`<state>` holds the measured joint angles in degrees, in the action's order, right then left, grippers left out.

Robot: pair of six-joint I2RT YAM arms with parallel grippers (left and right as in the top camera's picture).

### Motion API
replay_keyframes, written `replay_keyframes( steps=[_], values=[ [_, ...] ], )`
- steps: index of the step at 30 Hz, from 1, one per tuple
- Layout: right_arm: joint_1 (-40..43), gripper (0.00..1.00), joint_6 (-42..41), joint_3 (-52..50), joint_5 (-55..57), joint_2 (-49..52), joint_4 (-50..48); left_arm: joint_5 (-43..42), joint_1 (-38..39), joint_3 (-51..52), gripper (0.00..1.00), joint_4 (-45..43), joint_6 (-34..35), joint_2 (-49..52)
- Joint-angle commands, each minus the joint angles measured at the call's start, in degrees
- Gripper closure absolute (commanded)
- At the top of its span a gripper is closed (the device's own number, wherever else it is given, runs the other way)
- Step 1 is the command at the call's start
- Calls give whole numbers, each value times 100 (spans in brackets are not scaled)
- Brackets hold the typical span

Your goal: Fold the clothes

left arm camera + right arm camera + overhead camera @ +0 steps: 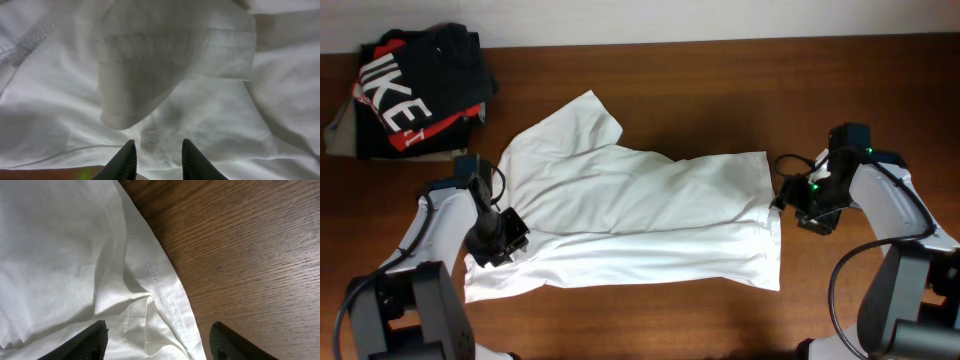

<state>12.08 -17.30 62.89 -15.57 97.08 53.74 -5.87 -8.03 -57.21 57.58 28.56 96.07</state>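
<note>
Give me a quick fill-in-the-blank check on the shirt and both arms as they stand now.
1. The black shirt with white letters sits at the table's far ____ corner.
2. The right gripper's fingers stand ____, one above the T-shirt and one above bare wood.
3. The left gripper looks down on folds of the ____ T-shirt.
Missing words: left; open; white.

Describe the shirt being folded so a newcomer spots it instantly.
On the wooden table, look at the middle. The white T-shirt lies spread out there. Unlike the black lettered shirt bunched in the far-left corner, it is plain and unprinted.
</note>
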Motion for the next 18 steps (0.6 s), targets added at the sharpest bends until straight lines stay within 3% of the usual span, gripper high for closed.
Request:
replay_keyframes(
  steps=[1, 5, 9, 18],
  values=[
    [26, 30, -168, 103, -55, 4, -197, -103, 15, 9, 70, -2, 26, 68],
    [26, 16, -1093, 101, -57, 4, -732, -33, 15, 13, 61, 98, 28, 68],
    [-199, 3, -1128, 96, -28, 4, -929, 120, 15, 229, 59, 48, 76, 70],
    [-282, 0, -1126, 96, -28, 4, -1093, 107, 15, 258, 48, -79, 74, 68]
  ],
)
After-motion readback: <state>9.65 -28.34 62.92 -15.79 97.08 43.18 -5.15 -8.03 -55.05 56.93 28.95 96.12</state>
